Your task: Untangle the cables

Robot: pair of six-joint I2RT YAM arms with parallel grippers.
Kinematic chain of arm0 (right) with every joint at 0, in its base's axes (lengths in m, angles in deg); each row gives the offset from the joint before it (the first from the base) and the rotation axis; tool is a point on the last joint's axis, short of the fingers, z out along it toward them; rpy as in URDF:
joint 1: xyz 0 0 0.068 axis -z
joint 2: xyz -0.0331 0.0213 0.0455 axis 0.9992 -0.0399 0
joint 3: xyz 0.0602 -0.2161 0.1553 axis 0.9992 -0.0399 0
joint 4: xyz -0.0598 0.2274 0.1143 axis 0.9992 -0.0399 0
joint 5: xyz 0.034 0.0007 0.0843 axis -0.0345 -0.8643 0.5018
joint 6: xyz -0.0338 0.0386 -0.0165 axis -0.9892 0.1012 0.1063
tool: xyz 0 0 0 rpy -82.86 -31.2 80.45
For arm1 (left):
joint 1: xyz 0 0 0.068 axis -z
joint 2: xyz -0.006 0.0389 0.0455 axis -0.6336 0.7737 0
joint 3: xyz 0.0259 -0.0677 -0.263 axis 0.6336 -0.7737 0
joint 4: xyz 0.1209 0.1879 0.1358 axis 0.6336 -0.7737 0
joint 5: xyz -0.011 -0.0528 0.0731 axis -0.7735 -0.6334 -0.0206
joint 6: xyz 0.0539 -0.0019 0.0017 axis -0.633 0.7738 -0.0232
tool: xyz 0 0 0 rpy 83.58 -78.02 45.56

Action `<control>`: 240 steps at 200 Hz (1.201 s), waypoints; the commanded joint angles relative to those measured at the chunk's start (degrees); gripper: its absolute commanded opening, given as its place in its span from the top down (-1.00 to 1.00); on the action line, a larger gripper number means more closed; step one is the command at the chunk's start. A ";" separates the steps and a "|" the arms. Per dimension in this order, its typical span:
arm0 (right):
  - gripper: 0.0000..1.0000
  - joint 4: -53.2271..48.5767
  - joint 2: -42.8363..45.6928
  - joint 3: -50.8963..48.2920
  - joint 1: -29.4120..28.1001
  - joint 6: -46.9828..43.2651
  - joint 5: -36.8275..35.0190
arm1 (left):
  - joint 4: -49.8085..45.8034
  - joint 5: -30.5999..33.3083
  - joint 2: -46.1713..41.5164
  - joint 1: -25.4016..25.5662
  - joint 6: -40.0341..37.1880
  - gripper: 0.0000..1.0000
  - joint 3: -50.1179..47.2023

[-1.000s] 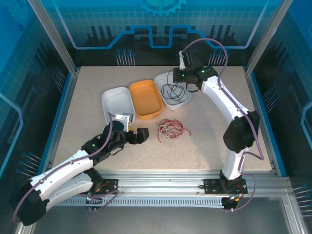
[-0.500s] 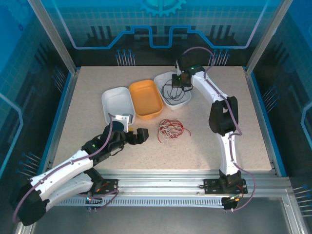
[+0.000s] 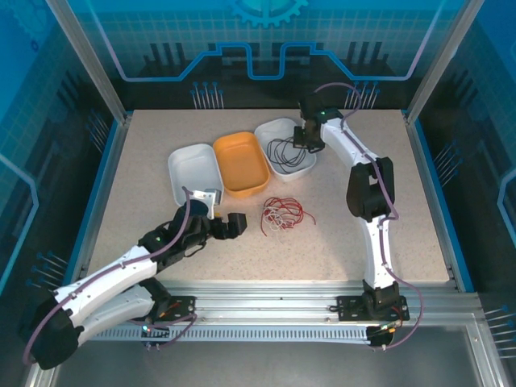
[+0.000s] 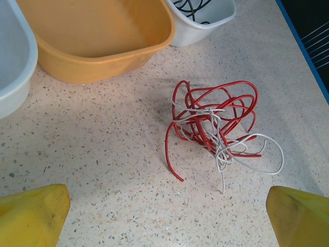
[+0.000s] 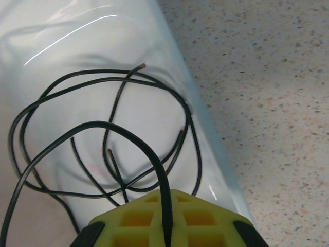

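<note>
Right gripper (image 5: 165, 218) pinches the black cable (image 5: 97, 123), its coil in the white tray (image 5: 169, 46) beyond the fingers (image 5: 128, 221). Drop-off, I'd say; release comes next. Left gripper (image 4: 165, 213) spread wide, red cable (image 4: 205, 128) and white cable (image 4: 224, 154) knotted ahead.

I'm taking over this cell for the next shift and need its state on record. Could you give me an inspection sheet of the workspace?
Surface: speckled beige table, no spills seen.
Job's things: red wire and white wire tangled together on the table; black wire looped inside the right white tray; orange tray and left white tray look empty.
Clutter: nothing seen.
Claws: left claw open, facing the red-white tangle; right claw shut on the black wire above its tray.
Cables: purple-grey arm cables run along both arms.
Surroundings: aluminium frame and blue panels around the table.
</note>
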 commanded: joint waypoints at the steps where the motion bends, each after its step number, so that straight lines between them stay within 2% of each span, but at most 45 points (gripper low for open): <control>1: 0.98 -0.39 -0.13 -0.23 0.65 2.30 -1.84 | 0.83 -0.58 0.26 -0.40 0.27 -0.98 -0.63; 61: 0.89 0.40 -4.89 4.80 -0.13 4.39 -2.74 | 2.05 -0.69 1.91 -0.51 -0.24 -0.98 -0.37; 94: 0.52 -0.82 -7.17 8.05 -0.84 3.82 -3.59 | 2.35 -0.83 3.11 -0.54 -0.60 -0.98 -0.01; 117: 0.39 -1.14 -6.95 8.56 -0.92 3.12 -3.85 | 3.07 -0.80 3.59 -0.66 -0.59 -0.98 -0.01; 157: 0.27 -1.05 -3.34 6.81 -1.27 1.58 -4.92 | 3.69 -1.15 4.46 -0.70 -0.68 -0.99 0.25; 187: 0.10 0.53 1.67 2.94 -1.46 0.98 -5.83 | 3.88 -1.56 4.57 -0.72 -0.54 -0.99 0.27; 240: 0.03 5.00 10.15 -5.20 -2.25 -0.17 -6.97 | 4.04 -2.14 4.15 -0.70 0.18 -0.99 0.08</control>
